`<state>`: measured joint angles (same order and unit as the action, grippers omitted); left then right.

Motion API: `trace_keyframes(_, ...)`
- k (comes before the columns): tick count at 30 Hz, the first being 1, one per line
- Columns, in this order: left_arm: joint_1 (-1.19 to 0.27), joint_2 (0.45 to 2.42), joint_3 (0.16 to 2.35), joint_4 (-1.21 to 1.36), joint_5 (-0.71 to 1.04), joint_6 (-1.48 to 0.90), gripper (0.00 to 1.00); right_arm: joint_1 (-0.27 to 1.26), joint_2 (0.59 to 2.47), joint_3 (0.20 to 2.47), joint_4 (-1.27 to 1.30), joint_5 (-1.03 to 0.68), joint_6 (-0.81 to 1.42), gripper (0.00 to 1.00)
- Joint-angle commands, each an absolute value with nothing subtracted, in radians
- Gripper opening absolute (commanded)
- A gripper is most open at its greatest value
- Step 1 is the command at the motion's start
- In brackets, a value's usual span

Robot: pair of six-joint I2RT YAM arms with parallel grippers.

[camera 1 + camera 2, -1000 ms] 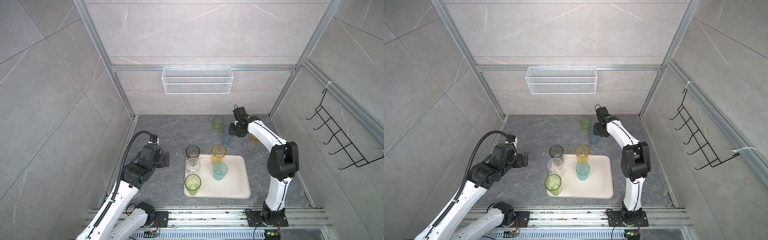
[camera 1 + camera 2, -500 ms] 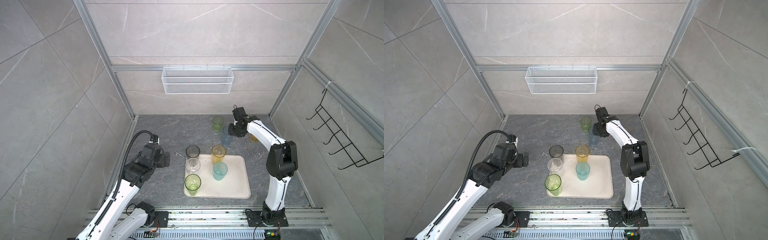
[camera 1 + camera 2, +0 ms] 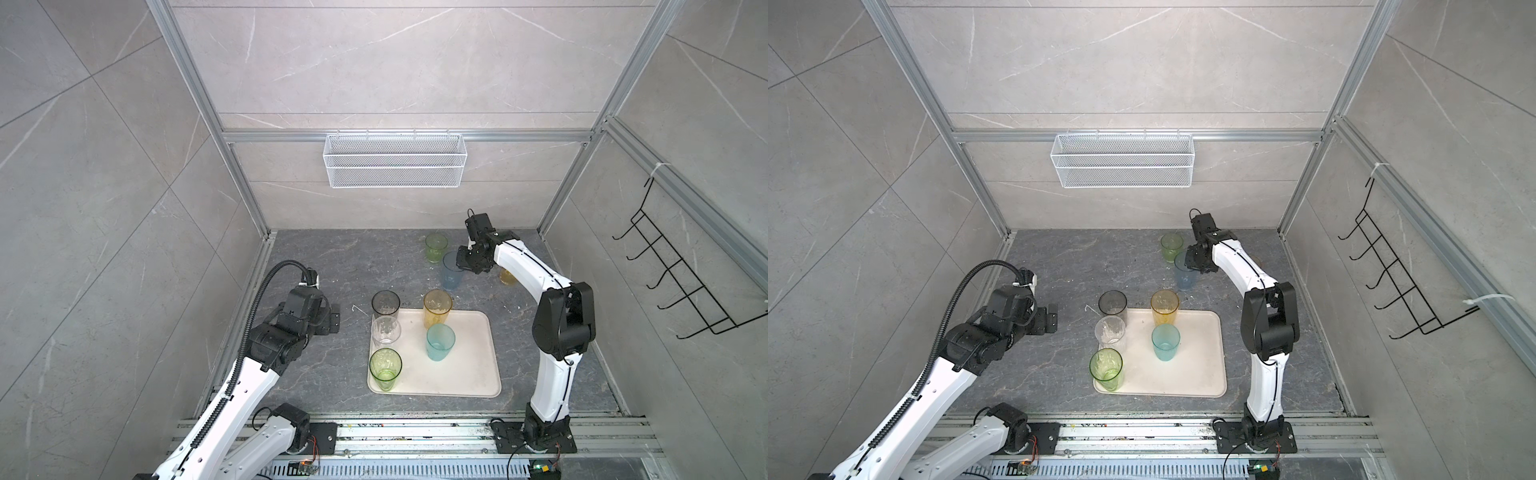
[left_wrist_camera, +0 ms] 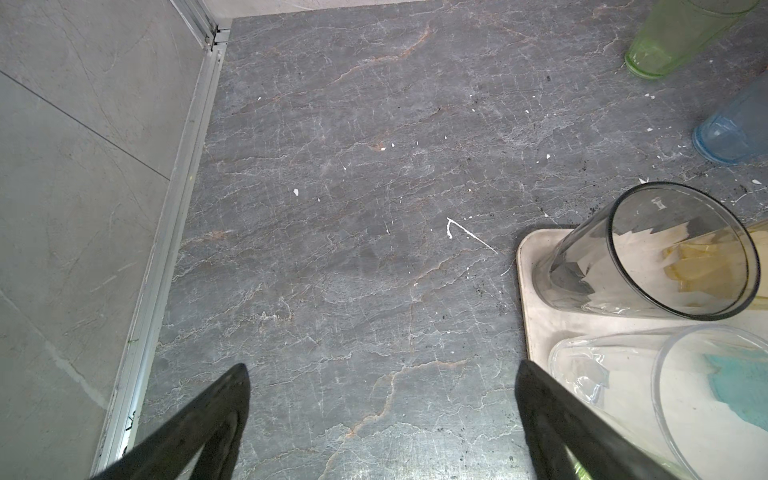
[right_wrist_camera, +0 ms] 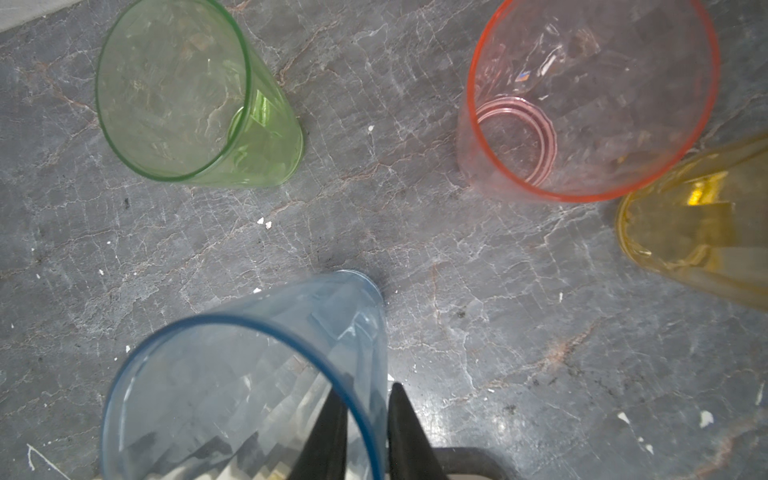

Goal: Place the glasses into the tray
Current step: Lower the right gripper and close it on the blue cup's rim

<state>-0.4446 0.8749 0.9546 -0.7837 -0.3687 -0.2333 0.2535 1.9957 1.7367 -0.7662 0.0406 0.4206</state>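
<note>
The cream tray (image 3: 469, 365) holds a smoky grey glass (image 3: 385, 305), a clear one (image 3: 386, 330), a green one (image 3: 385, 368), an amber one (image 3: 437, 307) and a teal one (image 3: 440, 340). Behind it on the floor stand a blue glass (image 3: 452, 272), a green glass (image 3: 436, 247) and a short amber glass (image 3: 508, 277). The pink glass (image 5: 582, 104) shows only in the right wrist view. My right gripper (image 5: 365, 388) is closing on the blue glass (image 5: 249, 374) at its rim, one finger inside and one outside. My left gripper (image 4: 382, 365) hangs open left of the tray (image 4: 536, 332).
A white wire basket (image 3: 394, 166) hangs on the back wall and a black hook rack (image 3: 681, 282) on the right wall. Aluminium frame rails edge the grey stone floor. The left wall runs close beside my left arm.
The right gripper's jaws are closing on the blue glass's wall. Both arms have stayed almost where they were.
</note>
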Motion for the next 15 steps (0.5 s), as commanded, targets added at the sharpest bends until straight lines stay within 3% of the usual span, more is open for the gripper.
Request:
trace_keyframes(1, -0.442, 0.871, 0.968, -0.772, -0.389, -0.209, 0.99, 0.253, 2.013, 1.764, -0.798, 0.044, 0.409, 0.16)
trace_keyframes(15, -0.442, 0.867, 0.968, -0.773, -0.388, -0.209, 0.99, 0.253, 1.978, 1.775, -0.839, 0.081, 0.375, 0.04)
